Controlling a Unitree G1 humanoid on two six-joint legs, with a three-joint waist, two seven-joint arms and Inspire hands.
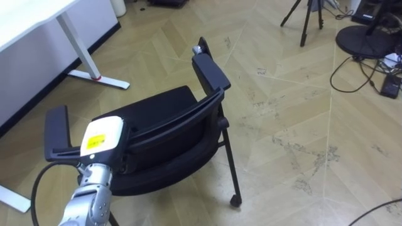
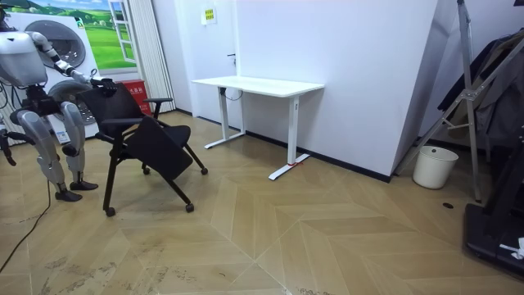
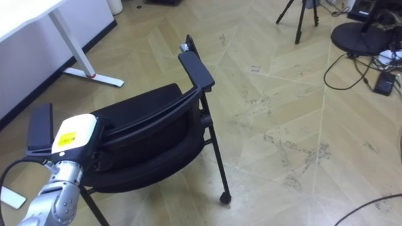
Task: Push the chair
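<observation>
Chair: the black chair [image 1: 163, 154] stands on the wooden floor just ahead of the robot, with its back to the robot and its seat facing far. The white desk [image 1: 38, 16] is to the far left.
Left hand: the left hand [image 1: 103, 135] rests on the left end of the backrest's top edge [image 1: 179, 118], beside the left armrest [image 1: 56, 132]. The fingers go over the edge and are hidden, so I cannot tell whether they clasp it or lie flat.
Right hand: the right hand [image 2: 3, 152] seems to hang low by the robot's side at the room view's left edge. It is too small to tell its state.
Step in hand: probably the start of the push, with contact made on the backrest.
Risk, turning: the contact sits well left of the chair's middle, so a straight push would likely swing the chair rightward instead of rolling it forward.
Risk, collision: if it drifts left, it could run into the desk's foot [image 1: 100, 79].
Risk, slipping: if the hand's hold is loose, it may slide off the backrest.
Risk, tipping: a castor [image 1: 235, 201] that catches while the push comes high on the backrest could rock the chair forward.
Risk, cables: the cables [image 1: 352, 63] at far right could snag the castors if the chair veers that way.
</observation>
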